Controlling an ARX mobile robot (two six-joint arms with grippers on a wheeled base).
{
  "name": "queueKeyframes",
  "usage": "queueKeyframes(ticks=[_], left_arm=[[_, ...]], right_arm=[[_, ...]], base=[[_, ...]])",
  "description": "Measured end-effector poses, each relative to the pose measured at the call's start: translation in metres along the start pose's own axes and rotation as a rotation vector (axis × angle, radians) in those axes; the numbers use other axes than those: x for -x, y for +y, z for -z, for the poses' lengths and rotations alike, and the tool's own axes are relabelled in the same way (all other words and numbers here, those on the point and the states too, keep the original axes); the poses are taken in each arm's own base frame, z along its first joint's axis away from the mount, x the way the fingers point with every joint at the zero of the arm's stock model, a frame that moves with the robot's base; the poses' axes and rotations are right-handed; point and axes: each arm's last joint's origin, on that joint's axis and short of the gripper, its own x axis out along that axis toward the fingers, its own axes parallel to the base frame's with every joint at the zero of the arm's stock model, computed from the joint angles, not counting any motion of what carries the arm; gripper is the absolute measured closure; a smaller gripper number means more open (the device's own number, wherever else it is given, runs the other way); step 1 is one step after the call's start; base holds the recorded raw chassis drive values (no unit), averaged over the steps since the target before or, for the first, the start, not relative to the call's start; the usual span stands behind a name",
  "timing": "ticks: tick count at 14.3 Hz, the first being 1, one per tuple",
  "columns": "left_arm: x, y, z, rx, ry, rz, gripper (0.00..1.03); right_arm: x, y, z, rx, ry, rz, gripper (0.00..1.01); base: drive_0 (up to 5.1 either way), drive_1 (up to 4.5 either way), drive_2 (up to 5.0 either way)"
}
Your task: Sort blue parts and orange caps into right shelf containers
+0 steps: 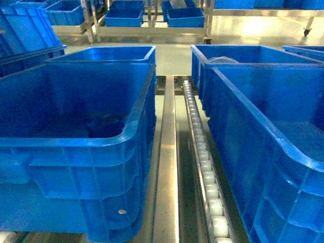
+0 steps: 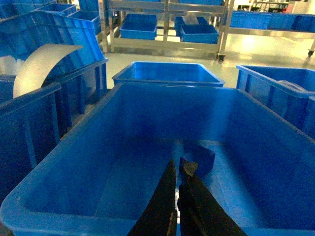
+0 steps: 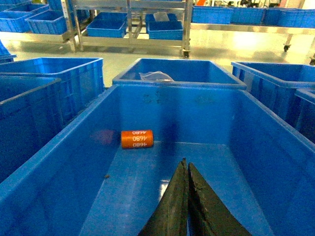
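Note:
In the left wrist view a dark blue part (image 2: 201, 156) lies on the floor of a large blue bin (image 2: 74, 147). My left gripper (image 2: 177, 164) hangs over that bin, shut, its tips just short of the part and a little to its left, with nothing seen between the fingers. The right wrist view shows an orange cap (image 3: 137, 138) printed "4680" lying on its side against the far wall of another blue bin (image 3: 64, 162). My right gripper (image 3: 186, 163) is shut and empty above that bin's floor, nearer than the cap and to its right. Neither gripper shows in the head view.
Head view: a big blue bin (image 1: 76, 142) on the left, two blue bins (image 1: 263, 126) on the right, a roller track (image 1: 203, 152) and a metal rail (image 1: 167, 167) between them. More bins and metal racks (image 3: 130, 24) stand behind. A white curved sheet (image 2: 39, 64) sticks out of a left bin.

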Motion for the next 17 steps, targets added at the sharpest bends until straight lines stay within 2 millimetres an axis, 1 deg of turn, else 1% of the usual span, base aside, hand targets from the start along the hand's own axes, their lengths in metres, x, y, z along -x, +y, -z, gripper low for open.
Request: queueKeyframes(ticks=[2, 3, 4, 5, 7, 17], left_arm=[[0.011, 0.000, 0.003, 0.000, -0.003, 0.000, 1.01], [0.016, 0.000, 0.008, 0.000, -0.034, 0.001, 1.01], [0.019, 0.000, 0.013, 0.000, -0.005, 0.000, 1.01], [0.023, 0.000, 0.018, 0.000, 0.031, 0.001, 1.01], [0.031, 0.000, 0.011, 0.000, -0.017, 0.000, 1.01], [0.051, 0.000, 0.007, 0.000, -0.025, 0.000, 1.01]], right_arm=[[0.011, 0.000, 0.005, 0.000, -0.036, 0.000, 1.00], [0.014, 0.000, 0.010, 0.000, -0.009, 0.000, 1.00], [0.018, 0.000, 0.016, 0.000, 0.026, -0.001, 1.00], [0.022, 0.000, 0.012, -0.001, -0.002, 0.000, 1.00], [0.029, 0.000, 0.009, -0.002, -0.015, 0.000, 1.00], [0.049, 0.000, 0.005, -0.002, -0.028, 0.000, 1.00]], base=[[0.0, 0.00, 0.0], [0.0, 0.00, 0.0], [0.0, 0.00, 0.0], [0.0, 0.00, 0.0], [0.0, 0.00, 0.0], [0.0, 0.00, 0.0]])
